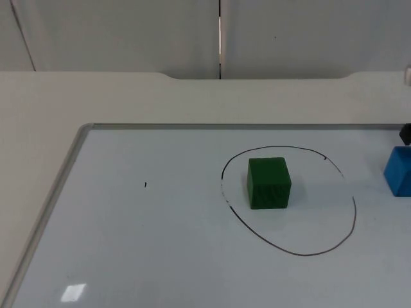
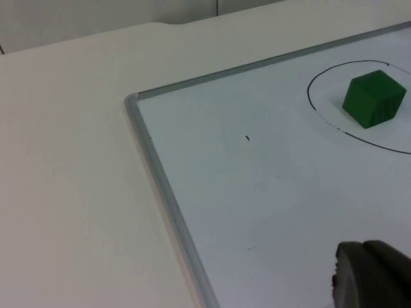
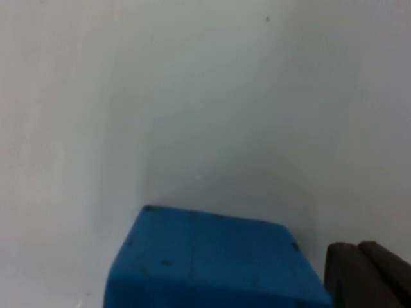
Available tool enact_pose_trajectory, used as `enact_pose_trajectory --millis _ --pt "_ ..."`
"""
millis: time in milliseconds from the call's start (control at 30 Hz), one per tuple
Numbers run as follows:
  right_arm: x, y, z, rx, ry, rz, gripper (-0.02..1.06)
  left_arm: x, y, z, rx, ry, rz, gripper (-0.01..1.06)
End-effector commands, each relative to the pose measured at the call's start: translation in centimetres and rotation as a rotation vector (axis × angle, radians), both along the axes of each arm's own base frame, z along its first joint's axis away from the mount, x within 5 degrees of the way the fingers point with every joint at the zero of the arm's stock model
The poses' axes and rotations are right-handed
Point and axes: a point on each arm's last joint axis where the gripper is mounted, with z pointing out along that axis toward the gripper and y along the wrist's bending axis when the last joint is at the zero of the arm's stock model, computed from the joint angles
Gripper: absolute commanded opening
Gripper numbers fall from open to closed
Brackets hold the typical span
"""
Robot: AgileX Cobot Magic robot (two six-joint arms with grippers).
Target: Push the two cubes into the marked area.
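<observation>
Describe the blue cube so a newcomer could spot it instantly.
Start at the white board with a metal frame on the table, then find the hand-drawn black ring on it. The solid blue cube sits outside that ring, toward the right arm's side. The green cube, its only neighbour, sits inside the ring.

Blue cube (image 1: pixel 399 171) cut by edge

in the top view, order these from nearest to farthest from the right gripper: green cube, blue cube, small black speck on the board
The right gripper sits at the board's right edge.
1. blue cube: just below the gripper, outside the marked circle.
2. green cube: inside the circle, toward its left.
3. small black speck: far left on the board.
</observation>
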Motion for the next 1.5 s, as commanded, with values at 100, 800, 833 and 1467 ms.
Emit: enact_pose_trajectory --millis 100,800,833,1467 --pt "-0.2 0.1 -0.2 0.011 0.012 0.023 0.00 0.0 0.0 -0.2 0.001 0.003 0.002 0.00" --pt "-0.5 1.8 -0.1 0.115 0.036 0.039 0.00 0.0 0.0 -0.2 0.002 0.003 0.004 0.00" --pt "-0.5 1.8 -0.1 0.115 0.036 0.039 0.00 0.0 0.0 -0.2 0.002 0.003 0.004 0.00" --pt "-0.9 4.2 -0.1 0.125 0.055 0.081 0.00 0.0 0.0 -0.2 0.002 0.003 0.004 0.00"
